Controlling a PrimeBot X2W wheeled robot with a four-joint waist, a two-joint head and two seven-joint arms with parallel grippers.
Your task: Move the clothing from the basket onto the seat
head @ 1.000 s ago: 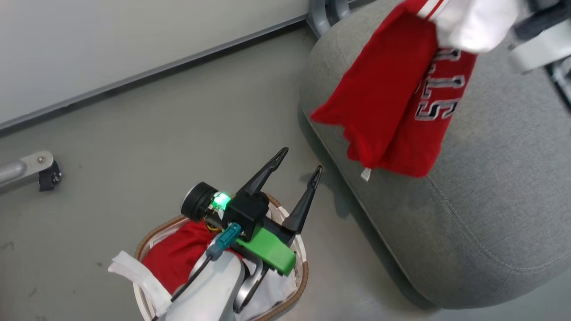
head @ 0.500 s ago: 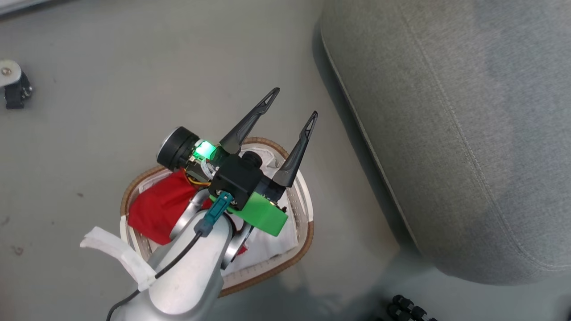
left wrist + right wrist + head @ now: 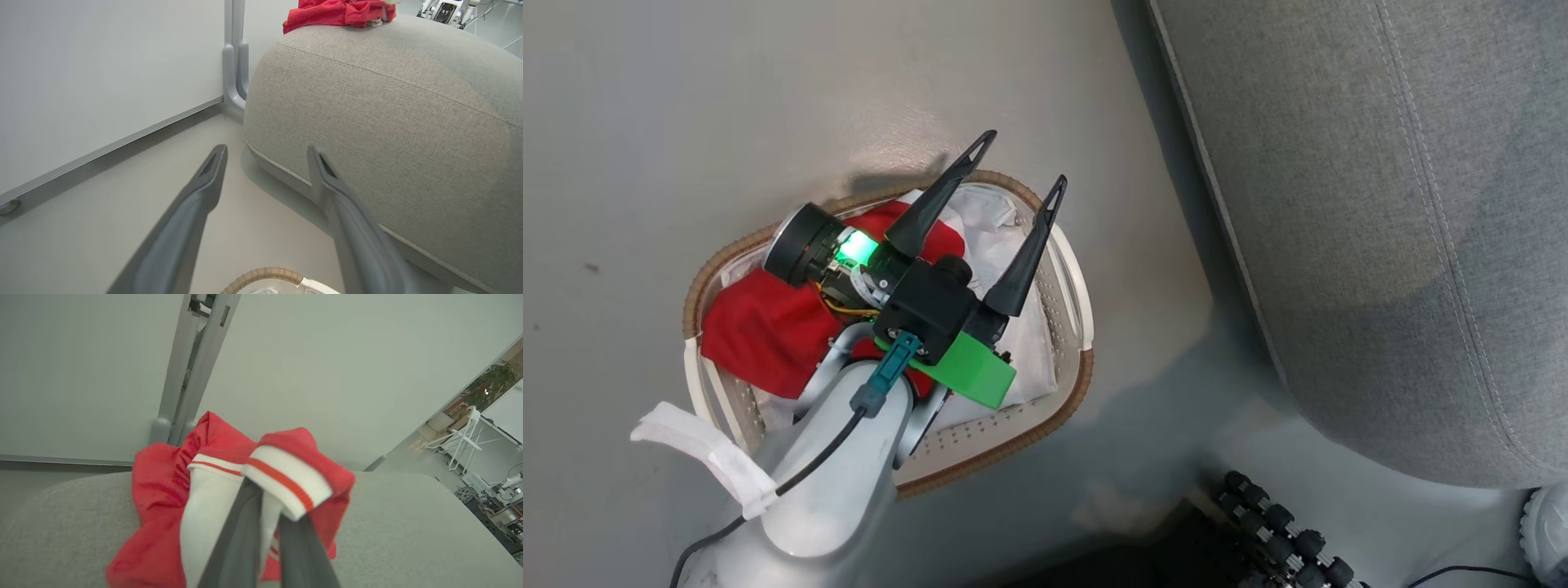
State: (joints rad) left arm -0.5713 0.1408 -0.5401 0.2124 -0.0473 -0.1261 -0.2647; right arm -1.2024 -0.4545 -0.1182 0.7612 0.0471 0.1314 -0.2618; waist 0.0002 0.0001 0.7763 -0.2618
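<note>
The left gripper (image 3: 1027, 157) is hanging spread wide and empty over the basket (image 3: 1086, 359) at the centre left of the head view. The main risk is sitting right under it: the red garment (image 3: 756, 327) is lying against white clothing (image 3: 996, 229). A careless pinch could be catching the white clothing too and dragging the light basket across the floor (image 3: 686, 98). The fingers are pointing past the garment toward the far rim, so a straight drop could be missing the cloth.

In the right wrist view the right gripper (image 3: 265, 506) is clenching a red-and-white garment (image 3: 163, 498) at the frame's centre, over the grey seat (image 3: 408, 522). The cloth is bunching near the seat's rounded edge, so loose folds could be sliding off or clinging to the fingers when let go.

Counting: one basket, one seat, two grippers and at least three garments, two in the basket and one at the seat. Anything buried deeper I cannot tell.
</note>
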